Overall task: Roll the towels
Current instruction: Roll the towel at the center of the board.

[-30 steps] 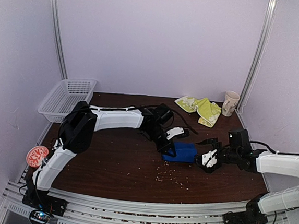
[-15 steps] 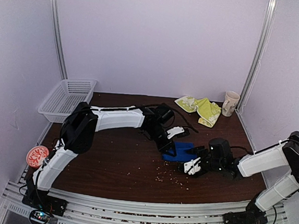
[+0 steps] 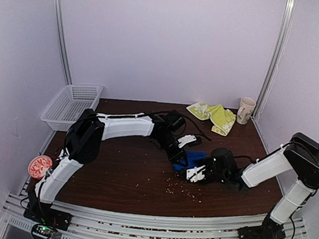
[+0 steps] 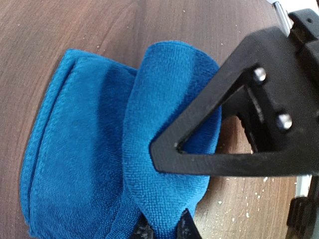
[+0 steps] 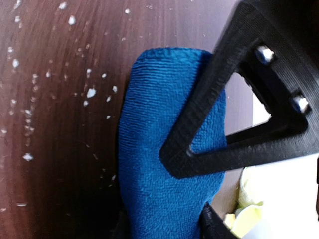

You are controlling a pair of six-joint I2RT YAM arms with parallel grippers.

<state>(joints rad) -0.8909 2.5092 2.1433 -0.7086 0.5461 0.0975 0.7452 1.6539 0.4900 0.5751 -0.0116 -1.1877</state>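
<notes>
The blue towel (image 3: 197,156) lies partly rolled mid-table. In the left wrist view a raised fold of the blue towel (image 4: 79,149) is pinched in my left gripper (image 4: 164,229), which is shut on it. My left gripper (image 3: 182,156) sits at the towel's left end. From the right, my right gripper (image 3: 196,172) is at the towel's near end. In its wrist view the blue towel (image 5: 149,124) fills the gap of my right gripper (image 5: 162,226), both fingers closing in on it. The yellow-green towel (image 3: 213,116) lies crumpled at the back right.
A mug (image 3: 246,110) stands beside the yellow-green towel at the back right. A white basket (image 3: 71,106) sits at the back left edge. A red-and-white round object (image 3: 39,166) lies off the table's near left. Pale crumbs (image 3: 181,186) dot the wood in front of the blue towel.
My right arm has reached left across the table to the blue towel, and its jaws have closed in around it. The left arm has kept still, holding the fold.
</notes>
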